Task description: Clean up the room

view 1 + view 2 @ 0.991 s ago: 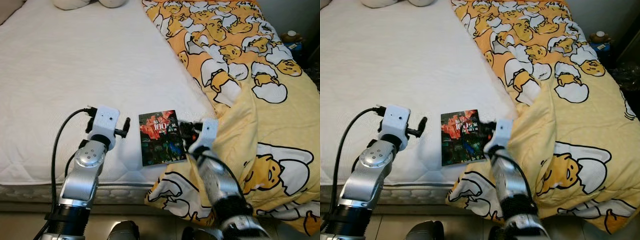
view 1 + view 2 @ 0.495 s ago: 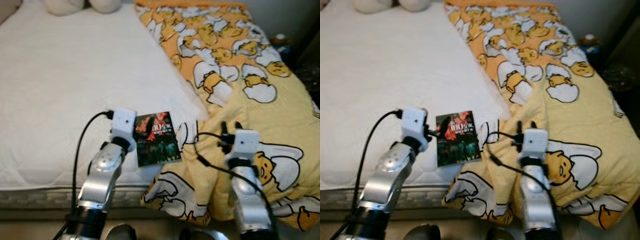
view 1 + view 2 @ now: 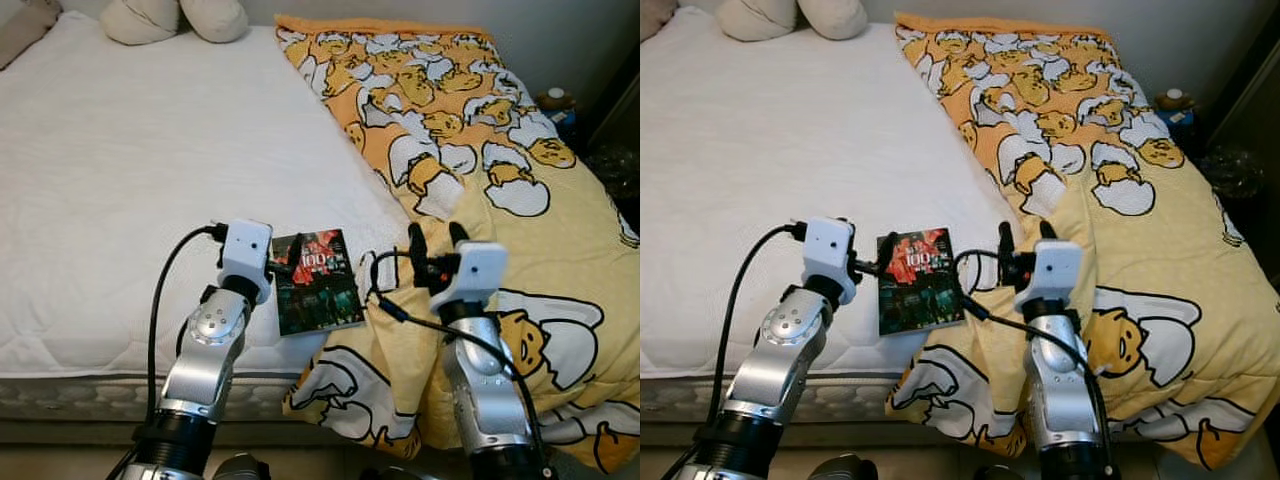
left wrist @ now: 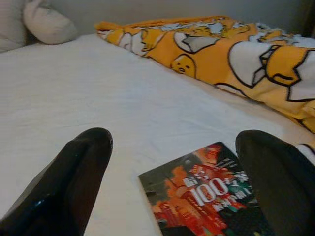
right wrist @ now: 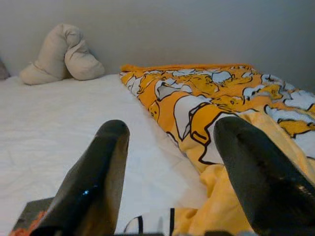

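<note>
A small book (image 3: 318, 282) with a dark red cover reading "100" lies flat on the white mattress (image 3: 130, 170) near the front edge, right beside the yellow egg-pattern blanket (image 3: 520, 200). My left gripper (image 3: 288, 263) is at the book's left edge, raised well above the mattress. In the left wrist view that gripper (image 4: 174, 140) is open, and the book (image 4: 206, 196) lies below and just ahead of its fingers (image 4: 74, 182). My right gripper (image 3: 434, 240) is raised over the blanket's edge to the right of the book, fingers pointing forward and open (image 5: 173, 128), holding nothing.
Beige pillows (image 3: 175, 18) lie at the head of the bed. The blanket covers the bed's right half and hangs over the front corner (image 3: 350, 390). A small bottle (image 3: 555, 98) stands on a dark stand at the far right.
The right gripper has come off the book's right edge and risen over the blanket. The left gripper has moved right to the book's left edge. The camera has shifted.
</note>
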